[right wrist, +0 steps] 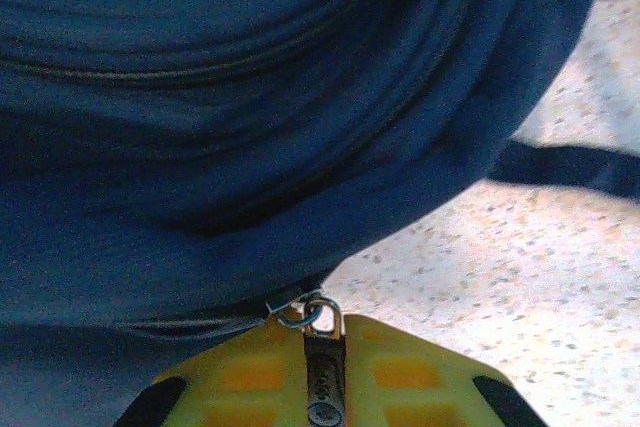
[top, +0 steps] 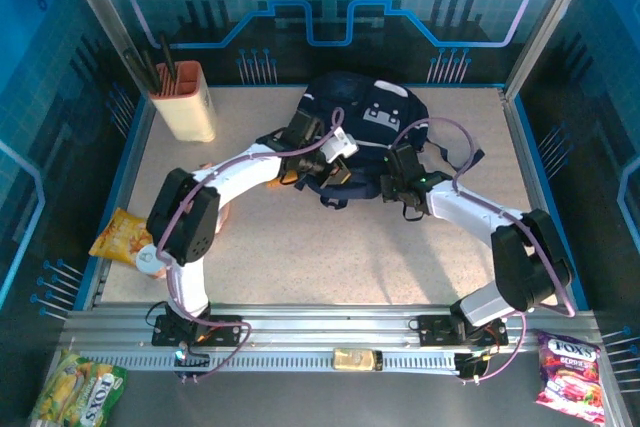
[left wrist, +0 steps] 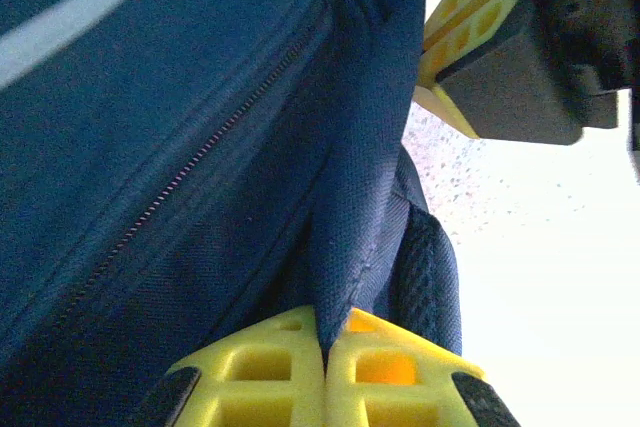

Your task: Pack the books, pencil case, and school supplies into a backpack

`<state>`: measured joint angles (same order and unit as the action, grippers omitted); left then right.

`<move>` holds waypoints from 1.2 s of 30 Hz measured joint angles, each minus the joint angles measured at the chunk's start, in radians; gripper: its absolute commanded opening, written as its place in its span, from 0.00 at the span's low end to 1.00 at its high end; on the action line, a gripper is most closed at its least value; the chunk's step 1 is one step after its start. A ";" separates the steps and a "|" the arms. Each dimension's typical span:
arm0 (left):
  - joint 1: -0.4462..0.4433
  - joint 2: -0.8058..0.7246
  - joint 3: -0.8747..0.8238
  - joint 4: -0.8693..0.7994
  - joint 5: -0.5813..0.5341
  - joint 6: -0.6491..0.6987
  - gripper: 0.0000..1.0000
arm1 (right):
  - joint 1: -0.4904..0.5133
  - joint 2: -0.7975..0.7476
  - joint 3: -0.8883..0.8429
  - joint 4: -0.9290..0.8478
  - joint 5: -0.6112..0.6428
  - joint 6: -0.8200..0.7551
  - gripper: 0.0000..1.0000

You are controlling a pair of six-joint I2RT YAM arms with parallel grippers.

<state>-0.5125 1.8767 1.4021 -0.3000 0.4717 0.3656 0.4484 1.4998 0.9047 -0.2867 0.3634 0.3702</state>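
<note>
My left fingers [left wrist: 265, 377] are pinched shut on a fold of the backpack [top: 365, 132], far-middle of the bench [top: 300, 247]. My right fingers [right wrist: 250, 377] clamp the zipper pull [right wrist: 322, 367]. The zip track seems to run leftward from there, but it's dark. Pulling falls to the right arm.

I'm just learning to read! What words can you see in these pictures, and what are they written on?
"FOX'S": on the red candy bag, with "BERRIES" just under it.
"OLIVES", it looks like: on the green bag.
Yellow snack bag: print too blurred to read.
Backpack: the marks on its grey patch are too small to read.
</note>
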 measured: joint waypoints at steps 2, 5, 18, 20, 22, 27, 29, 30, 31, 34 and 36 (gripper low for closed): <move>0.013 -0.041 -0.014 -0.003 0.016 -0.006 0.00 | 0.000 -0.002 0.012 -0.001 0.034 -0.019 0.13; 0.030 -0.090 -0.032 -0.002 0.044 -0.019 0.00 | -0.002 -0.002 0.029 0.003 0.076 -0.050 0.13; 0.078 -0.165 -0.098 0.044 0.140 -0.054 0.00 | -0.156 0.129 0.082 0.119 -0.032 -0.040 0.16; 0.078 -0.165 -0.098 0.045 0.140 -0.054 0.00 | -0.172 0.144 0.101 0.112 -0.064 -0.018 0.19; 0.078 -0.165 -0.100 0.049 0.141 -0.054 0.00 | -0.190 0.154 0.122 0.103 -0.094 0.005 0.21; 0.078 -0.165 -0.103 0.062 0.148 -0.054 0.00 | -0.241 0.174 0.151 0.074 -0.184 0.052 0.35; 0.078 -0.165 -0.103 0.061 0.151 -0.054 0.00 | -0.255 0.168 0.143 0.071 -0.208 0.068 0.47; 0.078 -0.165 -0.103 0.059 0.151 -0.054 0.00 | -0.264 0.155 0.130 0.071 -0.215 0.077 0.51; 0.075 -0.165 -0.103 0.057 0.151 -0.054 0.00 | -0.274 0.131 0.108 0.072 -0.223 0.090 0.55; 0.057 -0.162 -0.103 0.043 0.141 -0.053 0.00 | -0.291 0.007 0.027 0.067 -0.247 0.122 0.64; 0.029 -0.148 -0.099 0.040 0.130 -0.054 0.01 | -0.293 -0.089 -0.006 0.060 -0.262 0.140 0.67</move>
<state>-0.4839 1.7287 1.3029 -0.2600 0.6014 0.3119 0.1558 1.4109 0.8989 -0.2268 0.1009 0.5102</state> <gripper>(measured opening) 0.065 0.646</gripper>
